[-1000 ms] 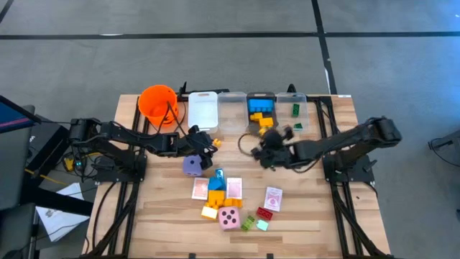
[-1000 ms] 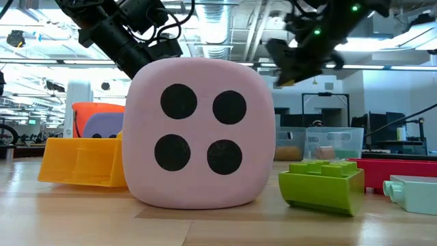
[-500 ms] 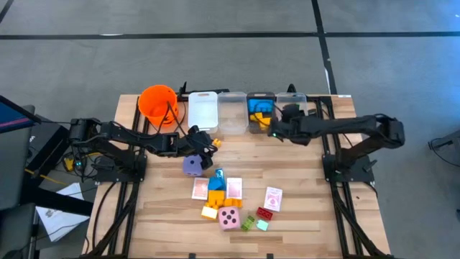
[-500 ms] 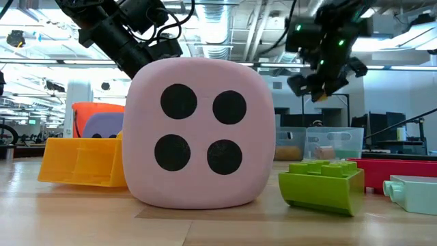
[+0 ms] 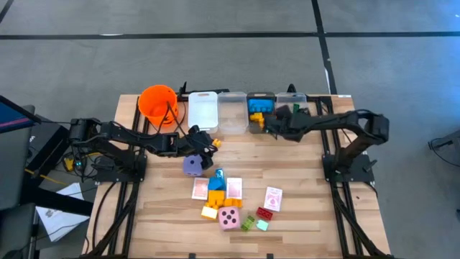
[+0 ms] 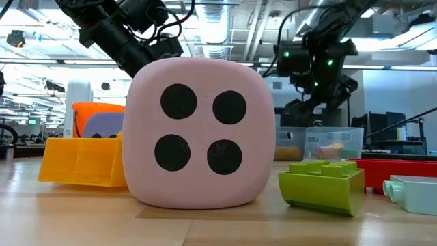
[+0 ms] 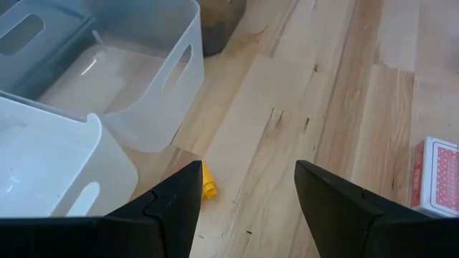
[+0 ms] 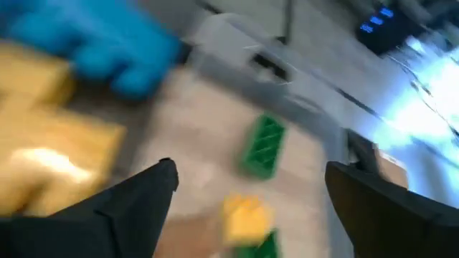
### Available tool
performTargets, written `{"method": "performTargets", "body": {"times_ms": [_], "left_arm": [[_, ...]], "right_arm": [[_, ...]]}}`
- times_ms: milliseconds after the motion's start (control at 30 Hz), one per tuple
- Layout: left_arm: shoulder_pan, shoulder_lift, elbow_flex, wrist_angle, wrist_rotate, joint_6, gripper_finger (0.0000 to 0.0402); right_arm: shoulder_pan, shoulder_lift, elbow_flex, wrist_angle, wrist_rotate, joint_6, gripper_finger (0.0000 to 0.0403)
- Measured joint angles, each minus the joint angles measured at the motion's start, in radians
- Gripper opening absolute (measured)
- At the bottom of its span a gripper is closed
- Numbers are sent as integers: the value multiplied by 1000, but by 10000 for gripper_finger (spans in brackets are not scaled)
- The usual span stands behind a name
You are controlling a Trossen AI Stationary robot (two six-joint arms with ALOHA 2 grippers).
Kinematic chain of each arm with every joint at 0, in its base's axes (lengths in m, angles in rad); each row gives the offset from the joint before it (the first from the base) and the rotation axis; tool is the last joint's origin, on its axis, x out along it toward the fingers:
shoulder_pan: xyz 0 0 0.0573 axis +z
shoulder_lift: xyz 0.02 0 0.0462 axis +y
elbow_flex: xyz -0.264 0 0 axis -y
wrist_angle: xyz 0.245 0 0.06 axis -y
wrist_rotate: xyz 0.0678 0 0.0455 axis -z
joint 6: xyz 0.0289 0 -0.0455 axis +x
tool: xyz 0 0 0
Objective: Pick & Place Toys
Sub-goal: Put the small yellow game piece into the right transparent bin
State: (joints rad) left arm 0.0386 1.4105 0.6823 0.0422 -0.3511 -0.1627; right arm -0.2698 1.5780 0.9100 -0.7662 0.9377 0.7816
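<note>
Toys lie in a cluster near the table's front: a pink dotted die (image 5: 230, 219), a purple die (image 5: 192, 165), pink-backed cards (image 5: 200, 188), and blue (image 5: 218, 176), orange (image 5: 215, 196), red (image 5: 266, 213) and green (image 5: 247, 224) bricks. My right gripper (image 5: 268, 124) hangs open at the near rim of the far bins; its wrist view, blurred, shows blue (image 8: 93, 43), yellow (image 8: 43, 143) and green (image 8: 262, 147) bricks and a small yellow brick (image 8: 246, 215) between the spread fingers. My left gripper (image 7: 247, 215) is open above bare wood beside a small yellow brick (image 7: 208, 183).
Along the far edge stand an orange bucket (image 5: 157, 102), a white bin (image 5: 203, 109), a clear bin (image 5: 231, 111), a dark bin (image 5: 251, 96) with blue and yellow bricks, and a bin (image 5: 291, 96) with green ones. Bare wood lies between the bins and the toy cluster.
My right gripper has swung from the table's middle toward the far edge, turning as it went, and now hangs a little lower at the bins with bricks.
</note>
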Motion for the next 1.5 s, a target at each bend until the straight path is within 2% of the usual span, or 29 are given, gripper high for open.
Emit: {"method": "performTargets", "body": {"times_ms": [133,333,533,700,767,1033,1167,1367,1500], "left_arm": [[0,0,0,0,0,0,213],[0,0,0,0,26,0,213],[0,0,0,4,147,108,213],[0,0,0,9,167,190,213],[0,0,0,7,167,251,213],[13,0,0,17,168,434,213],[51,0,0,-6,227,498,213],[146,0,0,-20,278,524,213],[202,15,13,-34,305,551,213]], "right_arm": [[147,-10,0,14,2,6,360],[392,-14,1,97,2,103,359],[580,-14,1,308,9,104,359],[673,30,2,483,57,31,359],[692,61,2,517,84,25,359],[701,219,1,635,84,62,359],[688,288,2,731,82,48,359],[657,350,5,896,76,-91,359],[643,360,6,1013,30,-199,359]]}}
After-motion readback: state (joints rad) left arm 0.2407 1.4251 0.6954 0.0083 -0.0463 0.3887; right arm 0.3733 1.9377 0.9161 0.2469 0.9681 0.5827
